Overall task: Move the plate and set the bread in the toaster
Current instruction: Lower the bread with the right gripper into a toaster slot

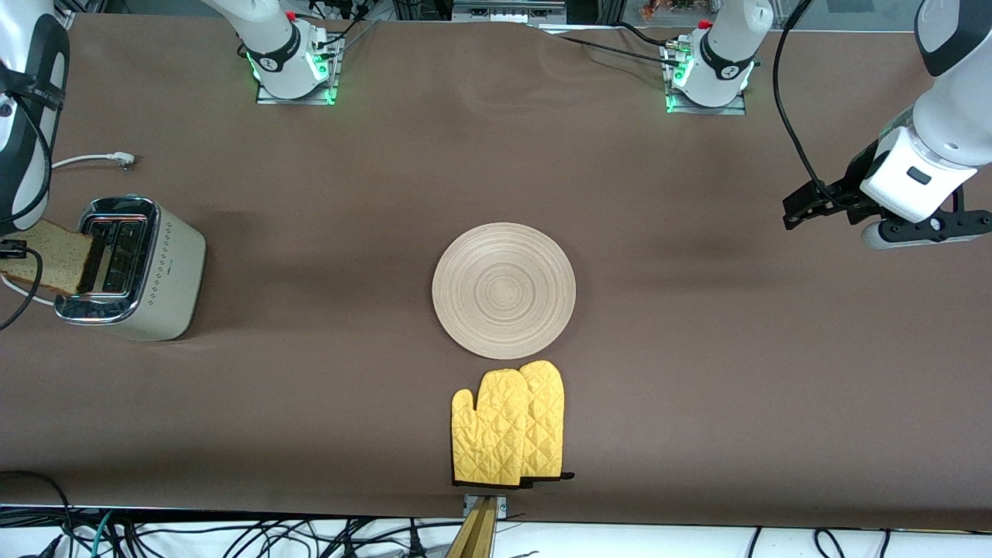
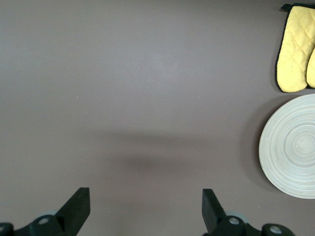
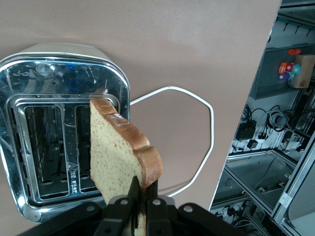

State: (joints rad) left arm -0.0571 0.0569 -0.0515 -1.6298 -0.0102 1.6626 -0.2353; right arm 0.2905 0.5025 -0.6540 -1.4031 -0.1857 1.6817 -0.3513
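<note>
The right gripper [image 3: 140,206], fingers clamping the bread [image 3: 120,160], is hovering over the toaster [image 1: 132,267] at the desk's right-arm end; lowering needs slot alignment. The left gripper [image 2: 145,209] is waiting open; the plate [image 1: 504,290] is sitting mid-desk.

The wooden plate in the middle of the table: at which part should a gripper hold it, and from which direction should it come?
The plate lies flat with nothing on it, so probably only its thin rim can be pinched. The open left gripper, over bare table toward the left arm's end, could come in low from there to the rim facing it. The oven mitts crowd the rim nearest the front camera.
</note>
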